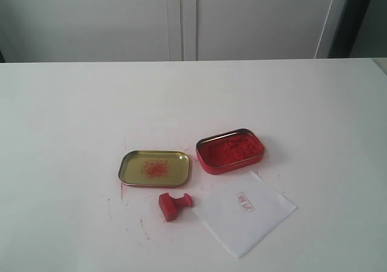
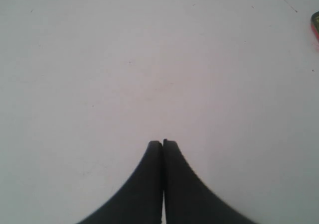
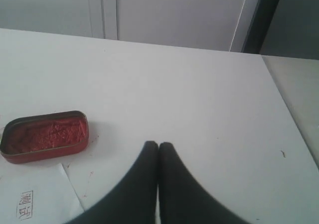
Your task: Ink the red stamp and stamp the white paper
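Red plastic, thumb-sized: the red stamp [image 1: 175, 205] lies tipped on its side on the white table [image 1: 72, 115]. Its square block faces left and its round knob points toward the white paper [image 1: 245, 213], just beside that sheet's left corner. The stamp sits directly in front of the gold lid [image 1: 155, 168], whose floor carries a red smear. The open ink tin [image 1: 230, 150] stands to the lid's right, apart from it. The paper lies turned cornerwise, its far corner just beside the tin's front wall, and bears a small red rectangular imprint [image 1: 246, 201].

Only the exterior view shows the stamp, and that view shows neither arm, so how far the stamp lies from either tool cannot be told.

The left tool [image 2: 163, 143] has its two dark fingers pressed together with nothing between them. It looks steeply down on bare table, and a red-and-gold sliver [image 2: 315, 25] shows at the frame's edge; which tin it belongs to cannot be told.

The right tool [image 3: 158, 145] is likewise closed and empty. It is pitched shallowly, so its camera takes in the grey cabinet [image 3: 174, 12] beyond the table. The ink tin [image 3: 45, 134] and a corner of the paper [image 3: 42, 189], with its imprint [image 3: 25, 205], lie off to one side of this tool, well apart from its tips.

In the exterior view, broad bare table surrounds the cluster to the left, to the right and behind, as far as the far edge along the cabinet. The stamp and paper lie near the front edge of that view.
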Robot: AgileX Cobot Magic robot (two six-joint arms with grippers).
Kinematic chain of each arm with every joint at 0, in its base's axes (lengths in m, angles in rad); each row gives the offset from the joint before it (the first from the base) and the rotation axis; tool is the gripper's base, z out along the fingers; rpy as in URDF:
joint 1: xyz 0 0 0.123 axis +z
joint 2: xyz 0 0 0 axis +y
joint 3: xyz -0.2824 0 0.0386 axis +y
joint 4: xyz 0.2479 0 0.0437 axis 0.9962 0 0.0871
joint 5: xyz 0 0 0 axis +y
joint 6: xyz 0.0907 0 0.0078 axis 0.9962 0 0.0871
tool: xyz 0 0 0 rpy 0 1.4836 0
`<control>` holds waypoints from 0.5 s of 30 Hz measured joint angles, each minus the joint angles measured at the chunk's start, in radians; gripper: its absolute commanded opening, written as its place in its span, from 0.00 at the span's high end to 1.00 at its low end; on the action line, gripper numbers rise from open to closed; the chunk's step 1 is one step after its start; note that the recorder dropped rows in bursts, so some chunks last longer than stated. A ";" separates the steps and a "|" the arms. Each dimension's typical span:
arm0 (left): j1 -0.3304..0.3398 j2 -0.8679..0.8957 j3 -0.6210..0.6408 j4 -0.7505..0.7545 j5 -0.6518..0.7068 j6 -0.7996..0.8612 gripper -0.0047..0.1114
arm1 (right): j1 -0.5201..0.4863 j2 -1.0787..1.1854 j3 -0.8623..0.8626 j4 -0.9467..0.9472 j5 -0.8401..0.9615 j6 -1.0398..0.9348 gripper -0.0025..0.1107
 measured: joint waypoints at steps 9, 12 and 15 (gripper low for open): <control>0.000 0.000 0.000 0.000 0.000 0.000 0.96 | 0.000 0.000 0.016 0.000 -0.024 0.000 0.98; 0.000 0.000 0.000 0.000 0.000 0.000 0.96 | 0.000 0.000 0.016 0.000 -0.024 0.000 0.98; 0.000 0.000 0.000 0.000 0.000 0.000 0.96 | 0.000 0.000 0.016 0.000 -0.024 0.000 0.98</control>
